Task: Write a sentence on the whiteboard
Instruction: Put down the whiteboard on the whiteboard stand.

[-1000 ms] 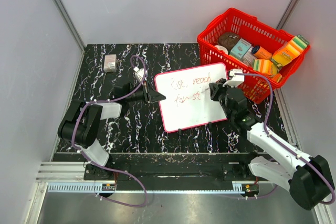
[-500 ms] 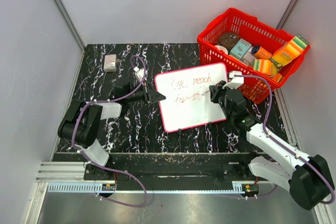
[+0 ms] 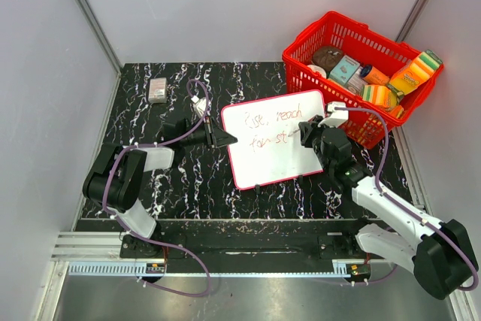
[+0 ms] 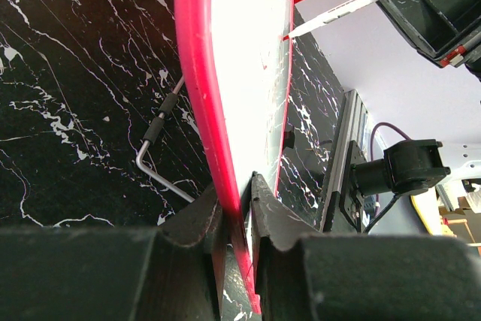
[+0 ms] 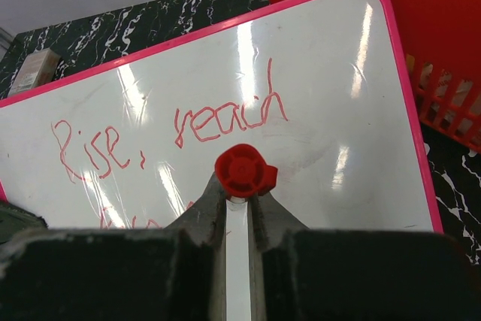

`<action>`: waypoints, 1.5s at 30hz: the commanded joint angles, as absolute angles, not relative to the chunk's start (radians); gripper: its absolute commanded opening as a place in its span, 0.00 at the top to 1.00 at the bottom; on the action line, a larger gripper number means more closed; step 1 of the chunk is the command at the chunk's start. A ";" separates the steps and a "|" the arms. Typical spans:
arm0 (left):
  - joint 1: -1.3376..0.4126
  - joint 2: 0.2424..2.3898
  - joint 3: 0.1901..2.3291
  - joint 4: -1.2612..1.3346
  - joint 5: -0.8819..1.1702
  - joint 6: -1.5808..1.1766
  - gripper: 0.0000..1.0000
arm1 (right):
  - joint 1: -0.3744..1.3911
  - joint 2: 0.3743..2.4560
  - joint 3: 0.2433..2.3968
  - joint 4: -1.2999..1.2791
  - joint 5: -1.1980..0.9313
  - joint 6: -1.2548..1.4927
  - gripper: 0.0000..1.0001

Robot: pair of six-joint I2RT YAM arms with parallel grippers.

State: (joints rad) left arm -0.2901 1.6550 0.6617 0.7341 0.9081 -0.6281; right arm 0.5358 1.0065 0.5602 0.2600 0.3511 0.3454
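- You have the whiteboard point(image 3: 274, 157) held up at a tilt over the black, white-veined table point(image 3: 255, 80), near its middle. Its far right corner is just beside the red lattice basket point(image 3: 299, 73).
- The board is glossy white, nearly square, with rounded corners and a thin red rim.
- The sentence point(image 5: 188, 129) is thin red cursive, "Rise, reach" above a shorter row. The rows climb toward the basket.
- Your left gripper point(image 4: 239, 195) has its dark fingers pinched on the board's left rim.
- Your right gripper point(image 5: 239, 197) has its fingers pinched on a marker point(image 5: 244, 172), which has a white barrel and a red end.
- The marker's long axis runs from the gripper leftward, with its tip at the end of the lower row.
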 commanded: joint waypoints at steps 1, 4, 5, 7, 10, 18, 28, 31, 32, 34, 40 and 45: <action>-0.308 1.629 0.687 0.736 0.891 -0.538 1.00 | 0.532 1.012 0.568 0.290 0.324 0.344 1.00; -0.308 1.629 0.687 0.736 0.891 -0.540 1.00 | 0.532 1.009 0.569 0.273 0.313 0.345 1.00; -0.308 1.629 0.687 0.736 0.891 -0.538 1.00 | 0.534 1.008 0.571 0.268 0.307 0.345 1.00; -0.308 1.628 0.687 0.738 0.891 -0.538 1.00 | 0.534 1.009 0.566 0.247 0.302 0.350 1.00; -0.308 1.629 0.687 0.736 0.893 -0.538 1.00 | 0.534 1.000 0.551 0.229 0.296 0.353 1.00; -0.308 1.628 0.687 0.736 0.891 -0.540 1.00 | 0.534 0.962 0.520 0.187 0.328 0.367 1.00; -0.308 1.628 0.687 0.735 0.893 -0.538 1.00 | 0.534 0.980 0.558 0.212 0.394 0.362 1.00; -0.310 1.628 0.687 0.735 0.891 -0.538 1.00 | 0.534 0.991 0.577 0.235 0.402 0.354 1.00; -0.308 1.629 0.687 0.733 0.891 -0.538 1.00 | 0.534 0.999 0.583 0.241 0.405 0.354 1.00; -0.308 1.628 0.687 0.733 0.891 -0.540 1.00 | 0.534 1.012 0.598 0.255 0.406 0.350 1.00; -0.310 1.629 0.687 0.733 0.891 -0.540 1.00 | 0.532 1.037 0.626 0.276 0.411 0.345 1.00; -0.310 1.628 0.687 0.735 0.891 -0.540 1.00 | 0.534 1.035 0.623 0.276 0.413 0.342 1.00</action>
State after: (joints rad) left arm -0.2901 1.6550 0.6617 0.7330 0.9085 -0.6281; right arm 0.5358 1.0317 0.5865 0.2367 0.3717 0.3599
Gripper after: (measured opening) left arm 0.186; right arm 0.133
